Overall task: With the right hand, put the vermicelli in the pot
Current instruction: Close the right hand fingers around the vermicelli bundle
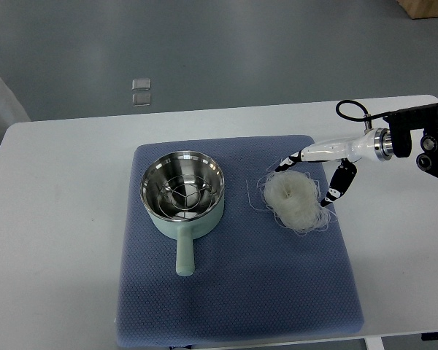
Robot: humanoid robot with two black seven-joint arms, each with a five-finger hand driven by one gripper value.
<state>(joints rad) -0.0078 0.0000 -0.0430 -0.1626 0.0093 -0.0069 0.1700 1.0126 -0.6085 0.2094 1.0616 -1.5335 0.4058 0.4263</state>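
White worktop (58,219) seen from above, carrying a blue mat (233,292) at its centre. On the left half of the mat stands a pale green pot (182,193) with a steel interior; a wire rack lies inside it, and its handle (184,254) points toward the near edge of the worktop. On the right half of the mat, well apart from the pot, lies the vermicelli (296,200), a loose whitish nest with stray strands spilling outward. The right hand (314,175) enters from the right edge of the worktop and hovers at the far right side of the nest. Its fingers are spread and grip nothing: one dark-tipped finger (288,161) reaches the far rim of the nest, another (339,186) hangs beside its right rim. Whether either fingertip touches the strands cannot be told.
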